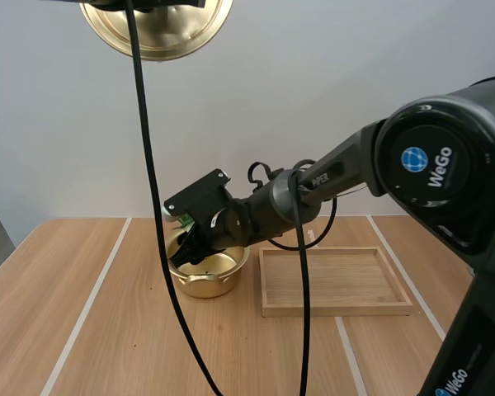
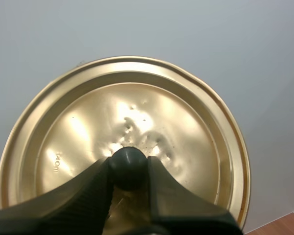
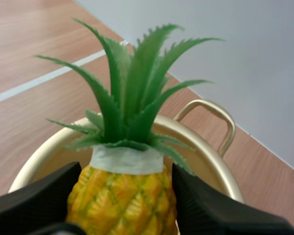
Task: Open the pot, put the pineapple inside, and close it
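The gold pot (image 1: 208,268) stands open on the table, left of the tray. My right gripper (image 1: 186,250) reaches into its mouth from the right. In the right wrist view this gripper (image 3: 123,193) is shut on the yellow pineapple (image 3: 121,198), one finger on each side. The green crown (image 3: 132,98) points across the pot's rim (image 3: 206,156) towards the far handle (image 3: 220,120). The gold lid (image 1: 157,29) hangs high above the table's left part. My left gripper (image 2: 129,171) is shut on the lid's black knob (image 2: 129,164), with the lid's gold face (image 2: 137,112) behind it.
A shallow wooden tray (image 1: 337,282) with nothing in it lies just right of the pot. The right arm (image 1: 313,186) stretches across above the tray's back edge. Bare wooden table (image 1: 74,305) lies left of and in front of the pot.
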Robot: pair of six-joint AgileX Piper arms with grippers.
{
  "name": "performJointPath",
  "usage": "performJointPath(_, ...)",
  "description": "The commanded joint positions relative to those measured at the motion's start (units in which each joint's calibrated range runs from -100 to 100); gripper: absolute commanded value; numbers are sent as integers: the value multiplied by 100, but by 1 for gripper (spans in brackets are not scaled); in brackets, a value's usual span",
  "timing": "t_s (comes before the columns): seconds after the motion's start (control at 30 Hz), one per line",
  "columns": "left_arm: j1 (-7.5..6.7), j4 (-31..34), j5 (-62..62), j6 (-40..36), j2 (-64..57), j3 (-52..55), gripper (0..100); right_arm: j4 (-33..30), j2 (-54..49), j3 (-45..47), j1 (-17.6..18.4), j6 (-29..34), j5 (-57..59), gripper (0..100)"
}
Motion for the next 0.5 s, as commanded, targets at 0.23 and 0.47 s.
performJointPath(0.23, -12, -66, -131, -51, -10, -51, 0, -160, 411, -14, -14, -32, -567, 0)
performJointPath(0.47, -12, -66, -131, -51, -10, -51, 0, -160, 490, -14, -240, -32, -762, 0)
